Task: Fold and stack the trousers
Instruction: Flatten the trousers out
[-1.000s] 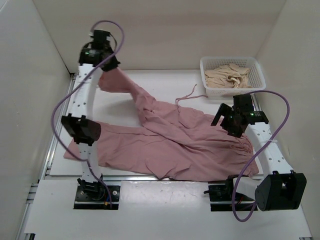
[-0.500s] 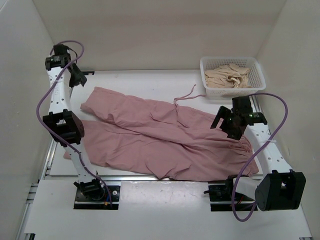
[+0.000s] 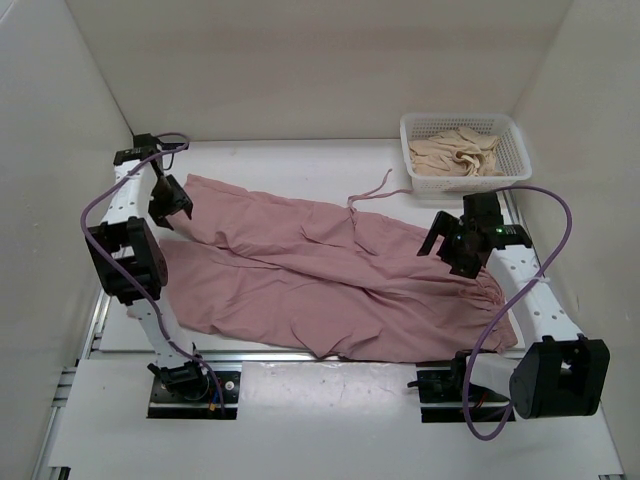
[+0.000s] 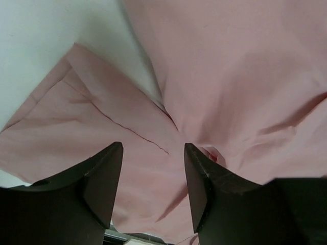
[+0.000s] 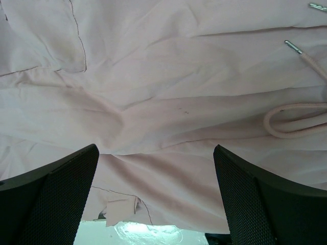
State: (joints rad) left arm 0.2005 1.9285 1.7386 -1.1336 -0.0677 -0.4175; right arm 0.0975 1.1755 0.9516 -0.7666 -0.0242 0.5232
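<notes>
The dusty-pink trousers lie spread flat across the table, both legs reaching left, the waist at the right with the drawstring trailing toward the back. My left gripper hovers over the end of the far leg, jaws apart with nothing between them; the left wrist view shows pink fabric under the gripper. My right gripper hangs wide open above the waist area; its wrist view shows wrinkled cloth and a loop of drawstring beneath the gripper.
A white basket at the back right holds a beige cream garment. White walls enclose the table on the left, back and right. The arm bases sit at the near edge.
The left gripper let go of the lifted leg, which dropped flat on the table; the left arm swung left and then came down over the leg end. The right arm stayed put.
</notes>
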